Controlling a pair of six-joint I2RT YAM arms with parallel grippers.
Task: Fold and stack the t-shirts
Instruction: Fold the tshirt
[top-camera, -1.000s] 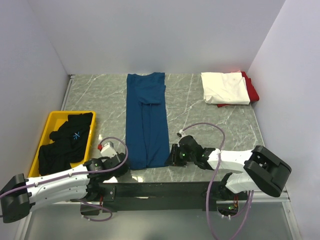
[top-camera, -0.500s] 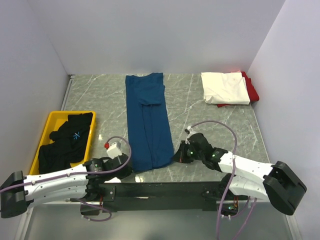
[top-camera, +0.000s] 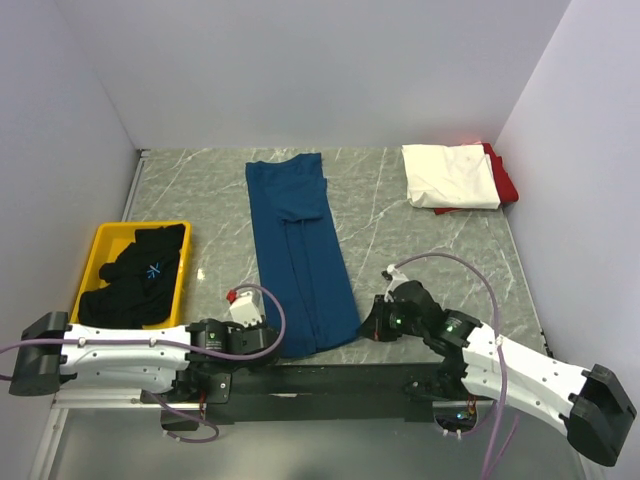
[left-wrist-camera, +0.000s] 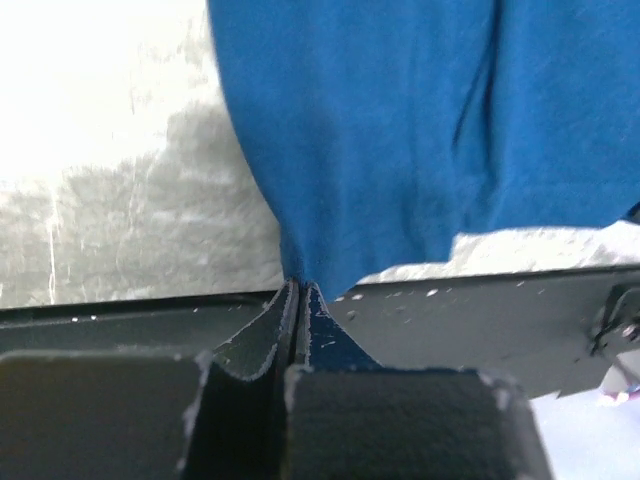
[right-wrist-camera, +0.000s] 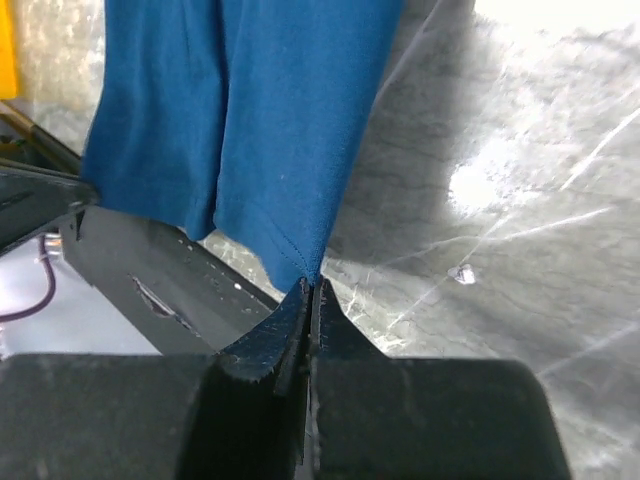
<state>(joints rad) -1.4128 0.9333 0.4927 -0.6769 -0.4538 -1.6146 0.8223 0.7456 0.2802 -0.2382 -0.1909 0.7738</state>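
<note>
Gripping the navy-blue t-shirt (top-camera: 300, 250) by its hem, jaws closed, left gripper (top-camera: 268, 343) and right gripper (top-camera: 372, 326) have dragged it lower-right for folding.

Blue t-shirt (top-camera: 300, 250), white t-shirt (top-camera: 450, 175), red t-shirt (top-camera: 507, 186), black t-shirts (top-camera: 125, 300), yellow bin (top-camera: 130, 225), grey white-veined table (top-camera: 400, 230).
</note>
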